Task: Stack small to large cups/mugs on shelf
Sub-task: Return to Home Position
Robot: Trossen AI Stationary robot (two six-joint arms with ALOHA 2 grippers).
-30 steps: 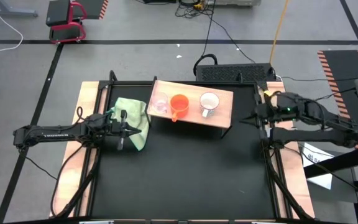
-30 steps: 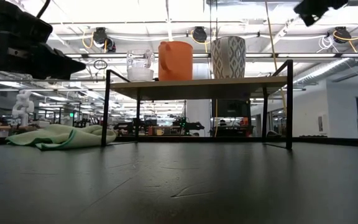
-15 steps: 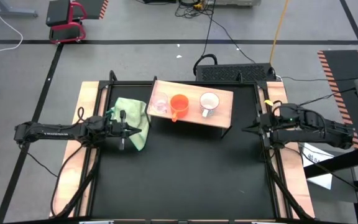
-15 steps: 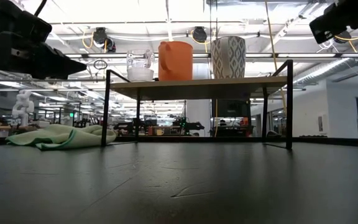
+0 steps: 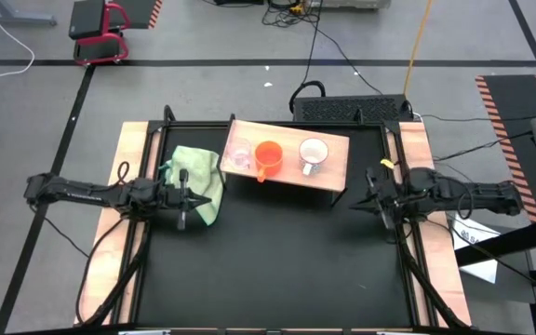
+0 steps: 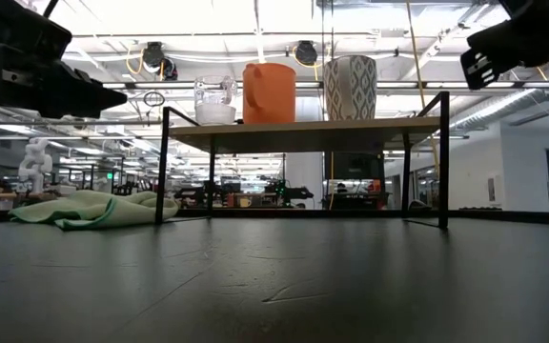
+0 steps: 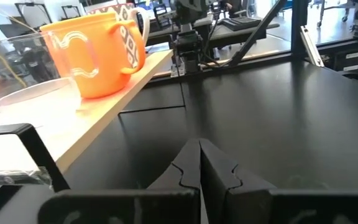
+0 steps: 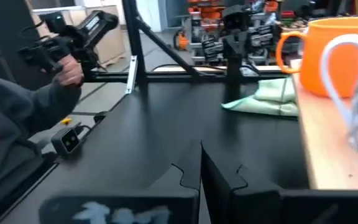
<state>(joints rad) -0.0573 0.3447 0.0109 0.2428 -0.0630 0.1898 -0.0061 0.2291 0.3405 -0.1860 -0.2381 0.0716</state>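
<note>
Black tabletop [image 5: 277, 251] with pale wooden side strips [image 5: 110, 270] sits on a grey floor crossed by dark tape lines and cables, with a red stool [image 5: 100, 28] far off at the back. From the low view the room behind is a wide hall with bright ceiling lights and benches of equipment.

At the back of the table stands the shelf [image 5: 335, 160], a light wooden board on dark legs. Three vessels stand upright on it in a row: the glass cup [image 5: 239, 156] at the end nearer the left arm, the orange mug [image 5: 268, 156] just beside it in the middle, and the white mug [image 5: 313, 154], patterned on its side, apart from it toward the right arm.

A green cloth [image 5: 198, 172] lies crumpled on the tabletop beside the shelf's left end. The left gripper [image 5: 192, 195] hangs above the cloth's front edge, its fingers pressed together and holding nothing. The right gripper [image 5: 366, 197] hangs over the table's right edge, well clear of the shelf, its fingers also pressed together and empty.

Beyond the table, the right wrist view shows a person's grey sleeve [image 8: 11, 118] and a hand [image 8: 70, 71] on a dark device.
</note>
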